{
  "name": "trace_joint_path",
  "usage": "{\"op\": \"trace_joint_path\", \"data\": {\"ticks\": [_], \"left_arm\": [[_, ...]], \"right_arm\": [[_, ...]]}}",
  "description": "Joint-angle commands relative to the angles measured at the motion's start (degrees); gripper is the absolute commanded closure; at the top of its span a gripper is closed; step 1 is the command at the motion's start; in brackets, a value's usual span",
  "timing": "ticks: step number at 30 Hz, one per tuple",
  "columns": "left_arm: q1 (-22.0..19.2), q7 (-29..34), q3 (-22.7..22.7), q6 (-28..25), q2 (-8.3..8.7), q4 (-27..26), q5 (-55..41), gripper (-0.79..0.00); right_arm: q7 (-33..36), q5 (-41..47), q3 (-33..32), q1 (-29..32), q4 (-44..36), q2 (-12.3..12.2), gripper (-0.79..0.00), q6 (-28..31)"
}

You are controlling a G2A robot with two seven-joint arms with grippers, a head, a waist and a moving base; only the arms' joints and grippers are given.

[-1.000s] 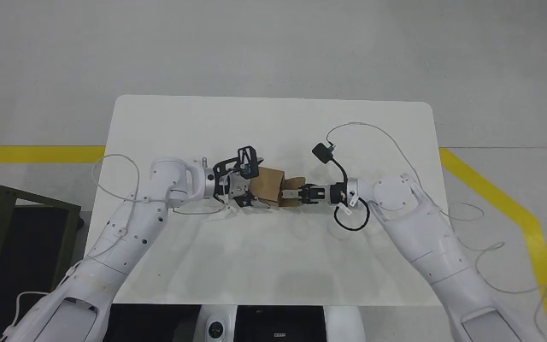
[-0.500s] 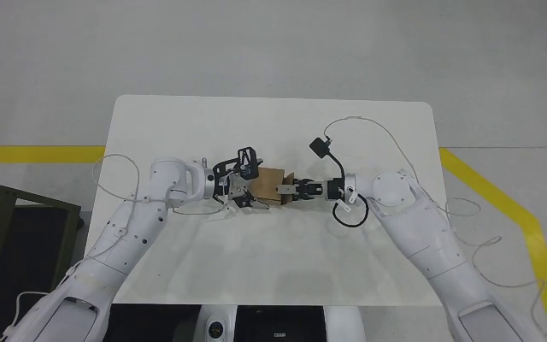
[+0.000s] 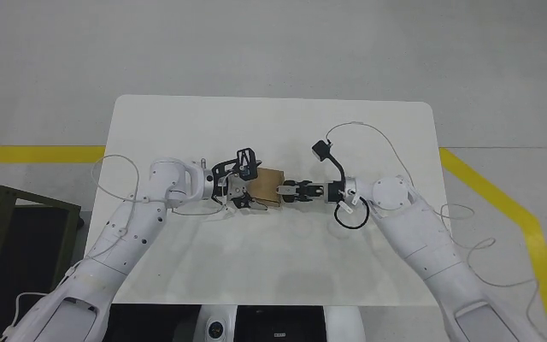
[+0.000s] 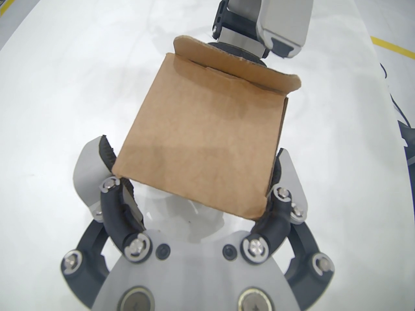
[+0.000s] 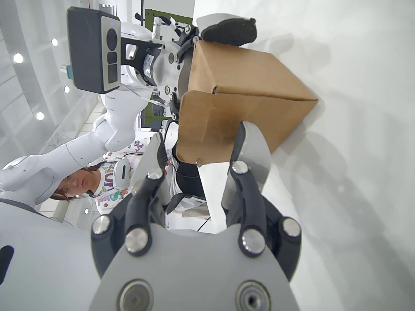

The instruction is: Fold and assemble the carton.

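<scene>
Small brown corrugated-cardboard carton (image 3: 267,185) is held in the air above the middle of the matte white table (image 3: 171,120), between the two arms.

Left gripper (image 4: 194,160): open wide around the carton's near end, with black ribbed pads (image 4: 108,153) bearing on opposite side walls. It acts as the anchor.

Right gripper (image 5: 202,137): about half open, holding nothing. One finger (image 5: 249,143) lies flat against the carton's end flap (image 5: 207,124); the other stands free past the flap's edge.

Step in hand, as I judge it: closing the end flap at the right arm's end.
- Push with the flat of the finger, square to the flap, low and near the crease, so the board hinges rather than buckles.
- The left grip should be firm enough to stop sliding, no more. The walls are thin and a hard squeeze would skew the tube.
- In the left wrist view the flap's rounded edge (image 4: 236,66) stands a little proud of the top panel. It probably needs seating inside the opening, not just pressing.

Materials:
- Board is plain kraft with a dull, faintly ribbed surface. Creases are sharp and the cut edges slightly ragged.
- The body is boxy and looks light.
- The tabletop looks smooth, so likely little friction.
</scene>
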State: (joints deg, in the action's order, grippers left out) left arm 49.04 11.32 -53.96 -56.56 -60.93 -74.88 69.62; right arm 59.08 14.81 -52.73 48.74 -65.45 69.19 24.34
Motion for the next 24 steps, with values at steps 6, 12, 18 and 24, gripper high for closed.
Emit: {"op": "trace_joint_path", "data": {"ticks": [6,12,18,24], "left_arm": [[0.1,0.1,-0.1,-0.1,0.05,0.1,0.0,-0.785],[0.2,0.3,-0.1,-0.1,0.07,0.0,-0.1,-0.785],[0.2,0.5,-0.2,-0.1,0.09,0.0,-0.3,-0.785],[0.3,0.6,-0.2,-0.1,0.10,-0.1,-0.4,-0.785]], "right_arm": [[0.0,0.5,0.1,0.0,1.9,0.2,-0.286,0.7],[0.1,-1.3,0.2,-0.5,2.3,0.2,-0.265,-0.4],[0.4,-4.8,-0.2,-1.0,1.3,-0.2,-0.243,-2.7],[0.7,-7.3,-0.7,-1.0,-1.1,-0.6,-0.240,-5.0]]}}
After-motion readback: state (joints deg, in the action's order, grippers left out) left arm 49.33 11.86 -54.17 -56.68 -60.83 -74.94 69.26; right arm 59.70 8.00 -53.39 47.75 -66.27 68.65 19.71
